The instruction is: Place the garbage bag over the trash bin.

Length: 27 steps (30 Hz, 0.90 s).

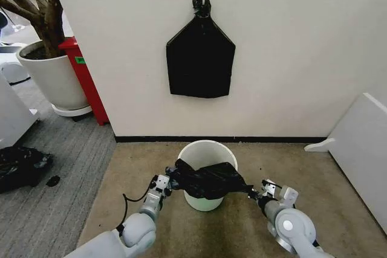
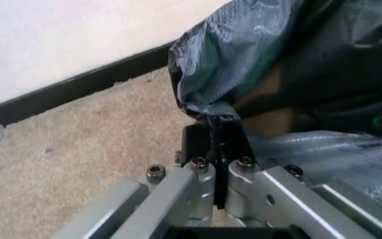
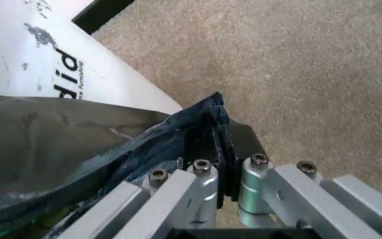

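I held the garbage bag stretched between both fingers, left gripper and right gripper pinching its edges above the trash bin; the thin film probably could slip out.

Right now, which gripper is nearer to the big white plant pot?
Left. The left gripper, shut on the garbage bag beside the trash bin, is on the plant pot side. The right gripper pinches the bag's opposite edge, across the bin and farther from the pot.
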Tool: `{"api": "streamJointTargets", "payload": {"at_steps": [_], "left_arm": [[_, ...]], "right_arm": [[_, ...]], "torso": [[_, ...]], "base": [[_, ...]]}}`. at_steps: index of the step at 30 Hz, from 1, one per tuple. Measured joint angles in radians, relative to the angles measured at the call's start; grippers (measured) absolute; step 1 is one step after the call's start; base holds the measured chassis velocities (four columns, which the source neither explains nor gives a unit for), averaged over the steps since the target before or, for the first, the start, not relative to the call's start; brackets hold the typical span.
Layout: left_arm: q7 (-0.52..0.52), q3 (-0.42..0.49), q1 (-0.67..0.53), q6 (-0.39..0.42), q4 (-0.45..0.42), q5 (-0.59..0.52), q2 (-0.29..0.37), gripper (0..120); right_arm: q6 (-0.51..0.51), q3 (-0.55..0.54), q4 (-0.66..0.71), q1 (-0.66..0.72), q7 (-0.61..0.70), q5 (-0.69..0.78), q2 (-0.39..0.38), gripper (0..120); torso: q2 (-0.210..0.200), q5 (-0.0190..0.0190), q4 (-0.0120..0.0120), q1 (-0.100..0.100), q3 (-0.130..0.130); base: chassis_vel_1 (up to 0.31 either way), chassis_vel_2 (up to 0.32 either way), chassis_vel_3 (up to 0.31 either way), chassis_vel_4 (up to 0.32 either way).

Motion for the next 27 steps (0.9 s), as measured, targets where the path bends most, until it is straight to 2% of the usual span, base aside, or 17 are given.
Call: {"api": "streamJointTargets", "payload": {"at_steps": [5, 9, 13, 21, 27], "left_arm": [[-0.029, -0.017, 0.002, -0.007, -0.03, 0.012, 0.005, 0], [-0.038, -0.065, 0.01, -0.019, -0.091, 0.049, 0.034, 0], [-0.034, -0.089, 0.012, -0.025, -0.102, 0.066, 0.04, 0], [0.0, -0.109, 0.001, -0.043, -0.049, 0.085, 0.016, 0], [0.028, -0.071, -0.006, -0.031, 0.009, 0.075, -0.015, 0]], "right_arm": [[0.007, 0.016, 0.026, -0.009, -0.003, -0.027, 0.002, 0], [0.011, 0.024, 0.078, -0.028, -0.001, -0.05, -0.018, 0], [0.011, 0.023, 0.085, -0.03, 0.0, -0.055, -0.017, 0], [0.024, 0.013, 0.034, -0.003, -0.018, -0.078, 0.008, 0], [0.025, 0.004, -0.022, 0.013, -0.049, -0.104, 0.023, 0]], "torso": [[0.0, -0.0001, 0.0, 0.0, 0.0], [0.0, -0.0001, 0.0, 0.0, 0.0], [0.0, 0.0, 0.0, 0.0, 0.0], [0.0, 0.0, 0.0001, 0.0, 0.0], [0.0, 0.0, 0.0, 0.0, 0.0]], "base": [[0.0, 0.0, 0.0, 0.0], [0.0, 0.0, 0.0, 0.0], [0.0, 0.0, 0.0, 0.0], [0.0, 0.0, 0.0, 0.0], [0.0, 0.0, 0.0, 0.0]]}}
